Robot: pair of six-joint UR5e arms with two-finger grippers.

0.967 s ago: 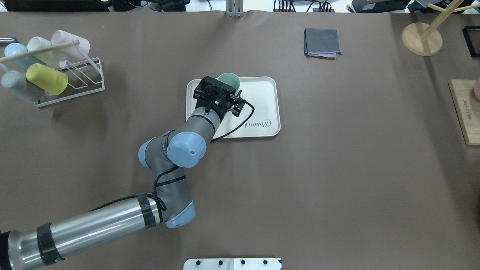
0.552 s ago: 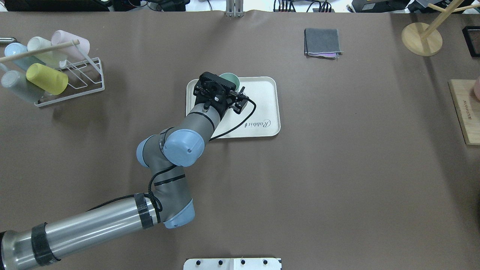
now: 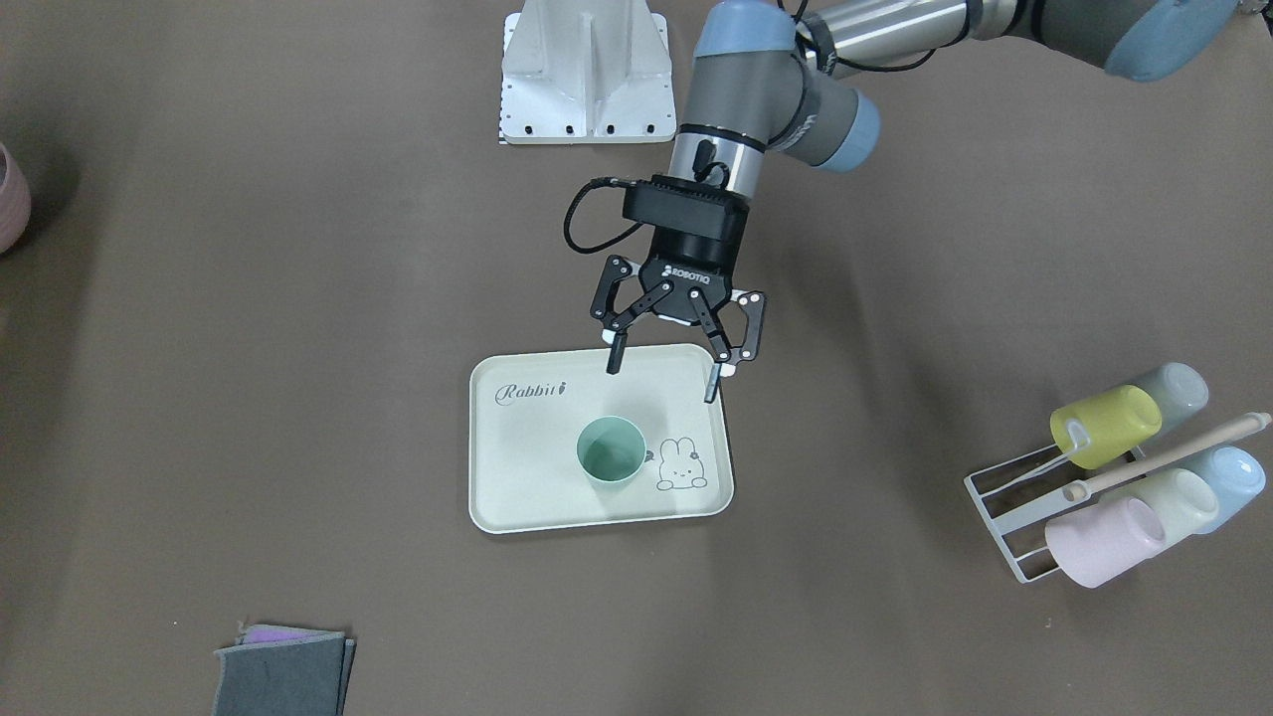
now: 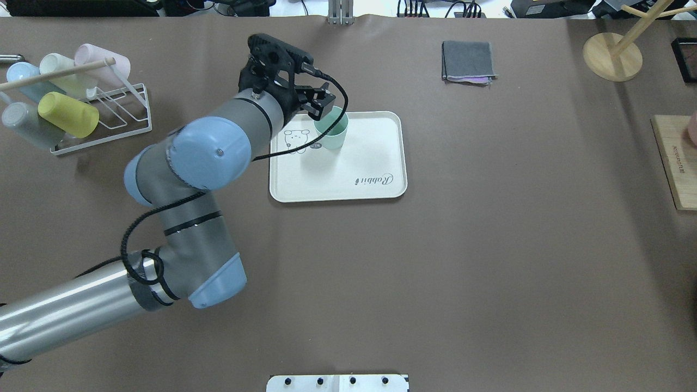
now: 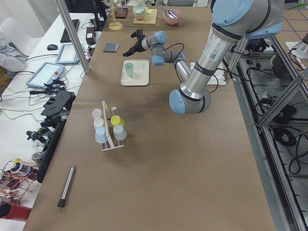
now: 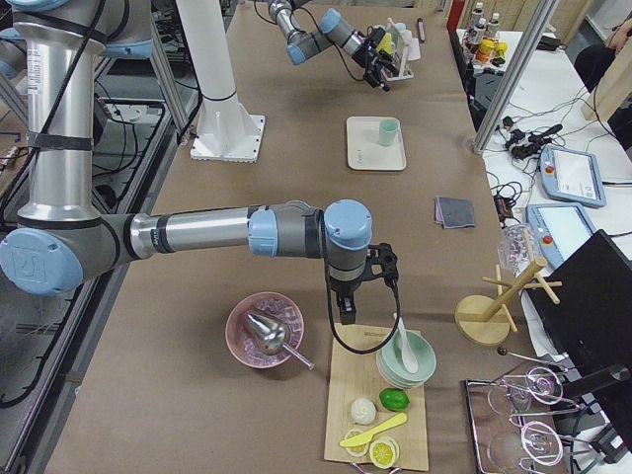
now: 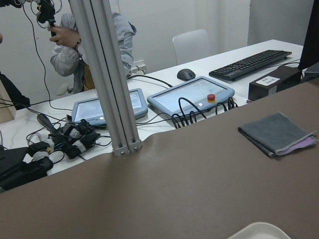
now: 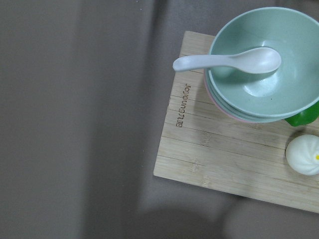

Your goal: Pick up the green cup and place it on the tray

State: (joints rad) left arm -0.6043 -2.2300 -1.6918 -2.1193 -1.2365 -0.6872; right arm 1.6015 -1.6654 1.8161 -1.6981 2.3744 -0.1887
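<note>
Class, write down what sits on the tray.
One green cup stands upright on the tray, beside the bunny drawing; it looks empty. The tray surface under the cup is hidden.

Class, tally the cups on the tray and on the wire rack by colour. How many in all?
green cup: 1
yellow cup: 1
pink cup: 1
pale blue cup: 1
cream cup: 1
grey cup: 1
Total: 6

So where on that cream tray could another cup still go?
The cream rectangular tray is bare from its Rabbit script to the opposite rim, beside the mint-green plastic cup. Tighter: above the bunny drawing's ears; the open left gripper hangs overhead.
</note>
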